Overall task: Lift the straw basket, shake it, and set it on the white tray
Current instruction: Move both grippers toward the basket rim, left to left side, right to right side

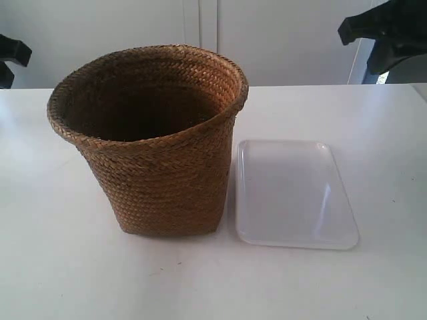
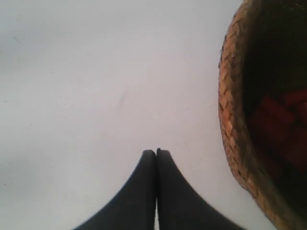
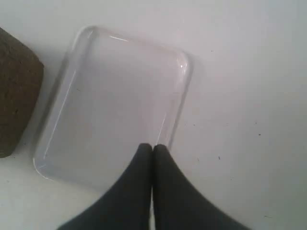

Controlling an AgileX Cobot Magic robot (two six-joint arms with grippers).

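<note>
Basket (image 1: 167, 187) upright on table (image 1: 67, 267), centre-left of the exterior frame, not on tray (image 1: 293, 193). Tray flat just beside it, centre-right, narrow gap. Reddish shapes inside basket, unclear what. Left gripper (image 2: 156, 152) pressed together, over bare table near basket rim. Right gripper (image 3: 153, 147) pressed together too, over tray edge. Both hold nothing.
</note>
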